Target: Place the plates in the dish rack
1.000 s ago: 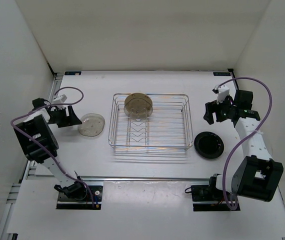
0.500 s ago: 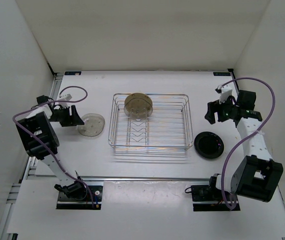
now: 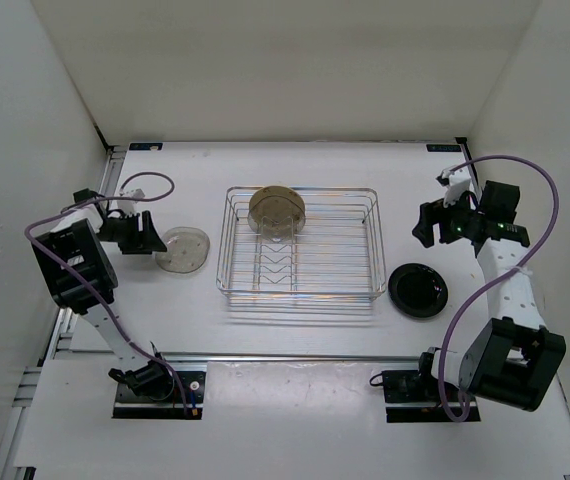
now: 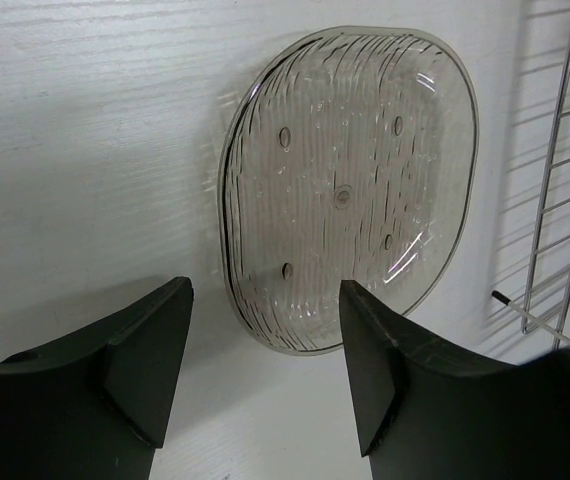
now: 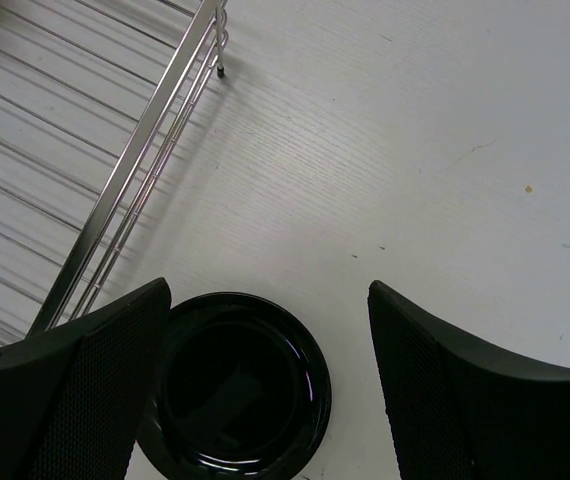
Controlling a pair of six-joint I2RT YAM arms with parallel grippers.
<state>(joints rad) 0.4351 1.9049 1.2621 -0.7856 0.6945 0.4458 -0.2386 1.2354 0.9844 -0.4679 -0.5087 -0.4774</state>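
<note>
Your left gripper [image 3: 145,232] sits on the left side of the dish rack [image 3: 300,245], jaws spread wide and holding nothing. The pale clear plate [image 4: 350,185] lies flat on the table [image 3: 295,165] between that gripper and the rack's left wall, close to the rack but not touching it. In your left wrist view the plate's near rim shows in the gap between the two fingers [image 4: 135,360], with most of the plate ahead of the tips. You cannot tell from these views whether either finger touches the rim.

Your right gripper [image 3: 427,222] hangs off the rack's right side, about level with its far half. It is also wide open with nothing in it. The glossy black plate [image 3: 417,290] lies flat just right of the rack's near right corner, closer to the arm bases than the gripper. In the right wrist view it appears low between the two fingers, clear of both.

The tan plate [image 3: 276,208] stands inside the rack at its far end, left of centre, leaning among the wires.
</note>
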